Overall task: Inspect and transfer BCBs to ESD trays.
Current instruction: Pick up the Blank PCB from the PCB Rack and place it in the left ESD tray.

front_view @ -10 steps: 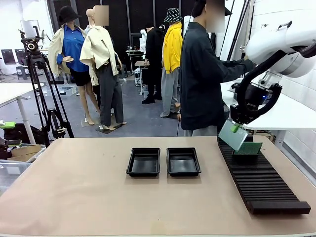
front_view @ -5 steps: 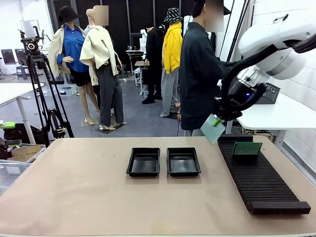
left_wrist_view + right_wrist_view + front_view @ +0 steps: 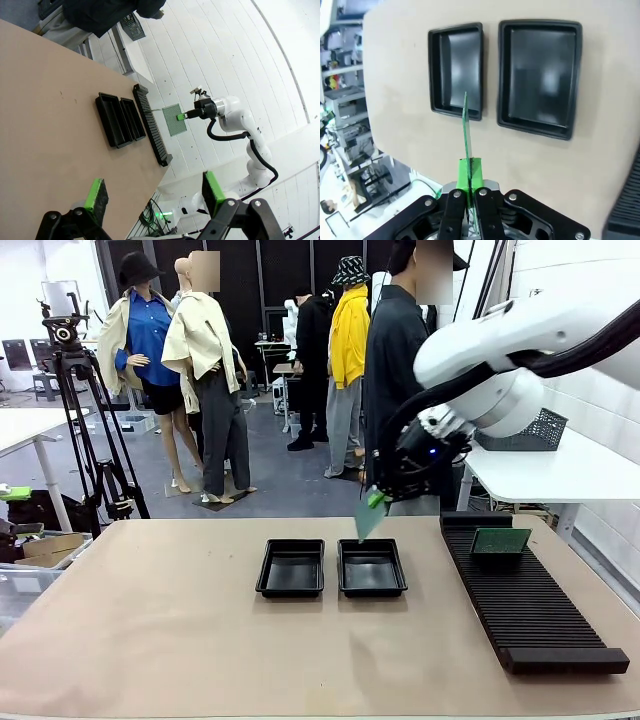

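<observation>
The right gripper [image 3: 377,501] is clamping a green board [image 3: 369,522] by its edge, holding it in the air over the far rim of the right tray [image 3: 372,592]. The left tray [image 3: 290,593] is sitting just beside it. A second board [image 3: 500,540] is standing in the rack [image 3: 530,610]. The left gripper [image 3: 155,192] is hanging with jaws apart, holding nothing.

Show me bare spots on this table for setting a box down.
The table is bare left of the ESD trays and along the near edge. Narrower: between trays and the slotted rack. Crowded: around the trays, where the right gripper holds a BCB.
</observation>
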Robot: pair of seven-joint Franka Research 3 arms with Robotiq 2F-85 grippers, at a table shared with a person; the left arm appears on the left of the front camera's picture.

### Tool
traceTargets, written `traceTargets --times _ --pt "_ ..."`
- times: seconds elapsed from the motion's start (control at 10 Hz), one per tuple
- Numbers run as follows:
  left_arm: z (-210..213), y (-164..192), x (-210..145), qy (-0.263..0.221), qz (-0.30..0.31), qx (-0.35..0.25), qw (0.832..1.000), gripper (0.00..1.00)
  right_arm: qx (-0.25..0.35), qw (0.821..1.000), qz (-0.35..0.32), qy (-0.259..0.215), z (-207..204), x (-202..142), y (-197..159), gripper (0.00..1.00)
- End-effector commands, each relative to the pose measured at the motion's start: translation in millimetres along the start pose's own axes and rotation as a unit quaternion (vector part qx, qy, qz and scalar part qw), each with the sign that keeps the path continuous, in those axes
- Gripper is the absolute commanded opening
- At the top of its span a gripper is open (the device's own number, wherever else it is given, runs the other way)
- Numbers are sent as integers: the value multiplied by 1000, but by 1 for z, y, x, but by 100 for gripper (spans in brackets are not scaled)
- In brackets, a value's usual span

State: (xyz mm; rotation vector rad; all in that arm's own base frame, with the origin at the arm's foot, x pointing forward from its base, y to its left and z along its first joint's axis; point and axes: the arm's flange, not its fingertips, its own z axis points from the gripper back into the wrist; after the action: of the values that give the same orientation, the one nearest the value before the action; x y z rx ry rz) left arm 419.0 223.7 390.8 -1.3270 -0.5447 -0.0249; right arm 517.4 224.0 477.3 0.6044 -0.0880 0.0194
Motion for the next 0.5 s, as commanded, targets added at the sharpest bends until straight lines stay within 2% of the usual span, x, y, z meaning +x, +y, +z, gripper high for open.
traceTargets --times 0.0,0.4 --pt "1 -2 -1 -2 3 4 1000 100 6 1000 -13 -18 -29 -3 21 0" --pt "1 -2 -1 -2 3 4 1000 100 7 1000 6 -15 -69 -8 56 0"
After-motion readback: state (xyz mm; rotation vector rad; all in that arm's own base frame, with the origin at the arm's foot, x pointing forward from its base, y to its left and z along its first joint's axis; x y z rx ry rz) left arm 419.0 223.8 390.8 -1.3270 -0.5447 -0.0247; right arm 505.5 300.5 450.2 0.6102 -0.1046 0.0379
